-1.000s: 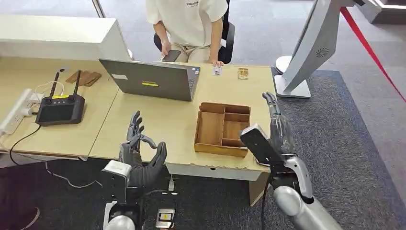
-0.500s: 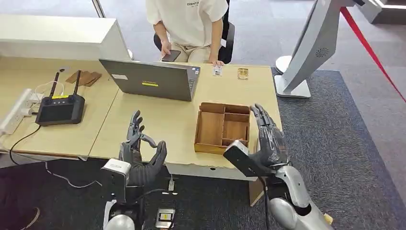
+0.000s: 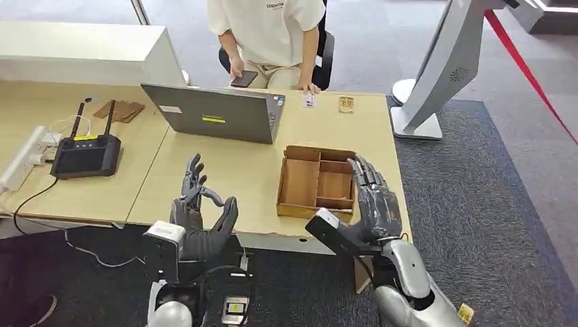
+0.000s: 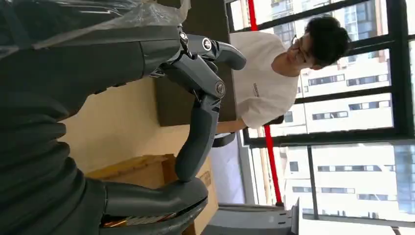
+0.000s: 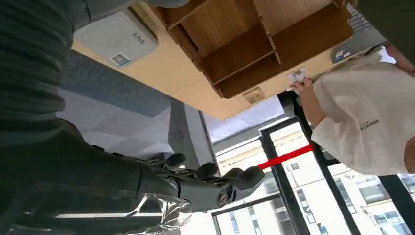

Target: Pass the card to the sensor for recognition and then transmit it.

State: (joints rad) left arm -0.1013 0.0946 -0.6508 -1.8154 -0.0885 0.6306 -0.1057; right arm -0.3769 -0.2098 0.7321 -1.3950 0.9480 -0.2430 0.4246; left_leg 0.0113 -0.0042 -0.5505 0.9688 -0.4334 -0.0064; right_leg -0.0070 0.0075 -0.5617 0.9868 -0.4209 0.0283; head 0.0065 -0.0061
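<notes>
the right hand (image 3: 371,204) hangs over the near right edge of the table (image 3: 252,177), its fingers stretched out and apart above the right side of the wooden tray (image 3: 315,182), holding nothing. the left hand (image 3: 203,216) is raised at the near edge of the table, in front of the laptop (image 3: 218,112), one finger bent towards the thumb tip and the others stretched out, also holding nothing. the card (image 3: 309,100) lies flat on the far edge of the table, just right of the laptop, with the seated person's hand (image 3: 311,88) touching it. in the right wrist view a white sensor pad (image 5: 117,38) lies on the table beside the tray. a small yellowish item (image 3: 346,104) sits just right of the card.
</notes>
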